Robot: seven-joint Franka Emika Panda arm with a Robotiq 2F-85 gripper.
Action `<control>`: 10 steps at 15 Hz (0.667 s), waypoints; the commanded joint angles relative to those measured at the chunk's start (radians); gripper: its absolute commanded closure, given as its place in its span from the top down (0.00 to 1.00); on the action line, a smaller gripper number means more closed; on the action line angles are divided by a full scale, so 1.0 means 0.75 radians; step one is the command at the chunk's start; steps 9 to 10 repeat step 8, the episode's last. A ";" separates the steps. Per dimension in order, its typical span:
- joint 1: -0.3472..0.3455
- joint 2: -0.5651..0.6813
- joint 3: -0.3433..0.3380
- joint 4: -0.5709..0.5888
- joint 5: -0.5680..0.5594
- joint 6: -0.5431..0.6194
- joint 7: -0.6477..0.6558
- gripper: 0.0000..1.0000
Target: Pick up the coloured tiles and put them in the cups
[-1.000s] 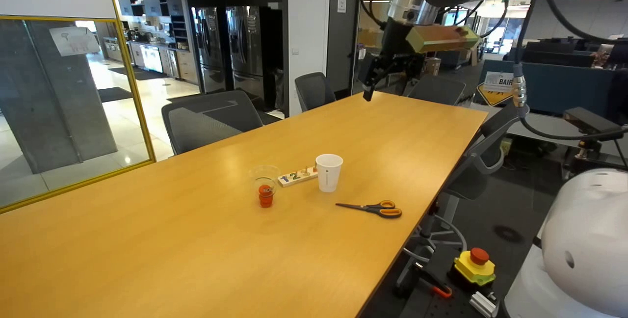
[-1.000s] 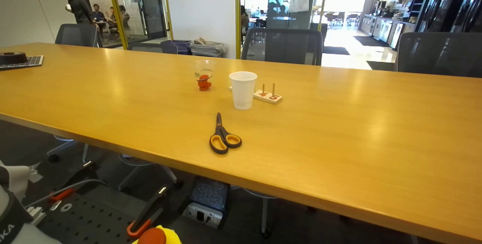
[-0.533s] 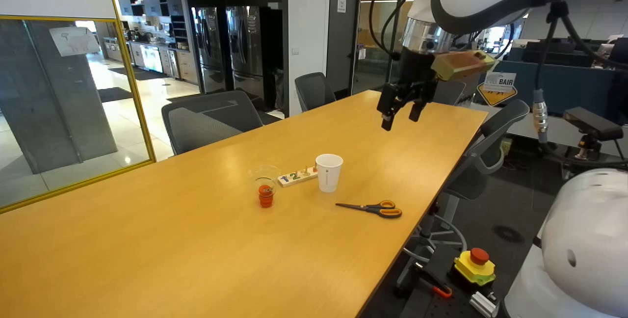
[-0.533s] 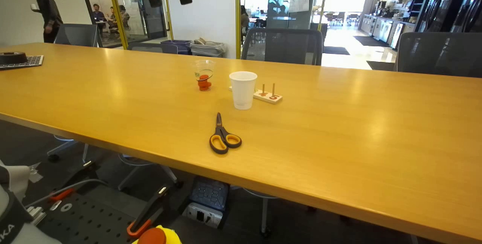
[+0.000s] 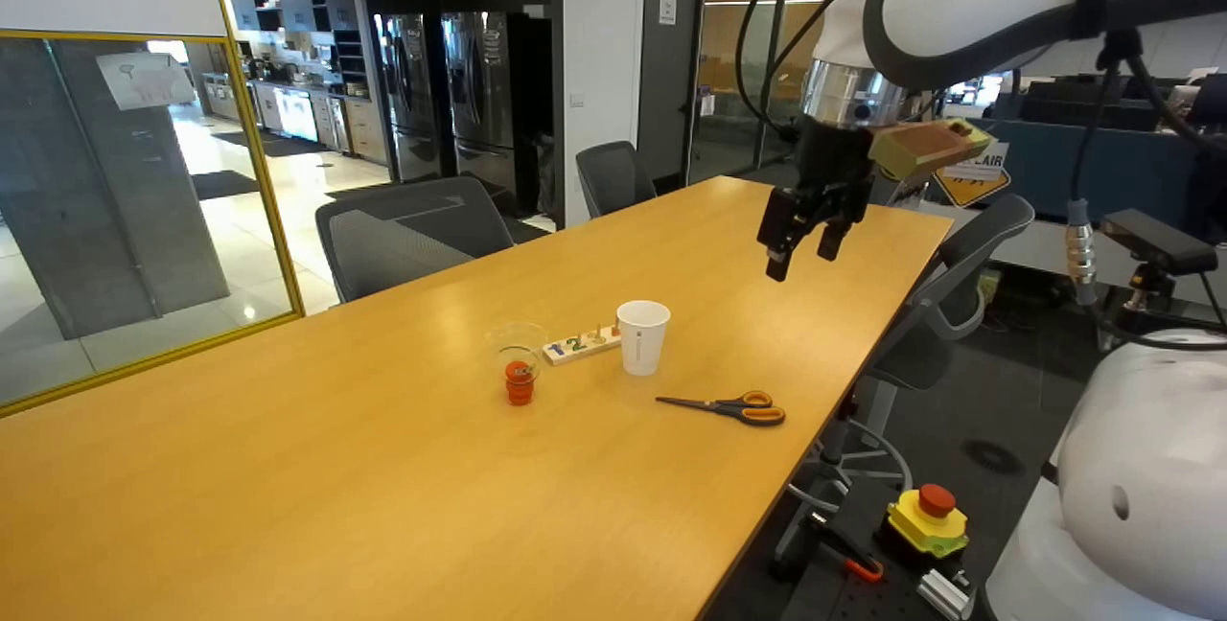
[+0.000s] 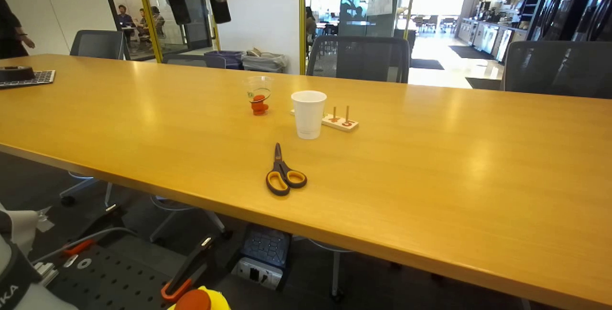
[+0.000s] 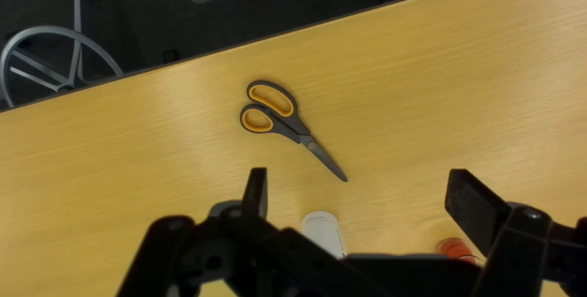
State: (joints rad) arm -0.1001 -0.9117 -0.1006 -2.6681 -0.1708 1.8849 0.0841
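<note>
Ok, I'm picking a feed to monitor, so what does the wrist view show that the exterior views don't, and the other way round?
Only the wrist view: a close look down past the open jaws, clear enough to make out the pivot of the scissors.

Only the exterior views: the peg board, the red button, and the rims of the white cup and clear cup.

Both: the table, scissors, red tiles, spread jaws and white cup, partly hidden in the wrist view.
</note>
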 commanded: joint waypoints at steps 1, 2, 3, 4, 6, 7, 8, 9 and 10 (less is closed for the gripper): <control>-0.018 -0.074 -0.005 -0.026 0.027 -0.015 -0.039 1.00; -0.021 -0.081 -0.005 -0.033 0.024 -0.010 -0.037 1.00; -0.023 -0.084 -0.005 -0.040 0.022 0.001 -0.032 1.00; -0.023 -0.032 0.012 -0.019 0.016 -0.004 -0.016 1.00; -0.023 -0.042 0.011 -0.026 0.016 -0.004 -0.016 1.00; -0.023 -0.044 0.011 -0.027 0.016 -0.004 -0.016 1.00; -0.024 -0.045 0.010 -0.028 0.016 -0.003 -0.016 1.00; -0.024 -0.045 0.010 -0.028 0.016 -0.003 -0.016 1.00; -0.024 -0.045 0.010 -0.028 0.016 -0.003 -0.016 1.00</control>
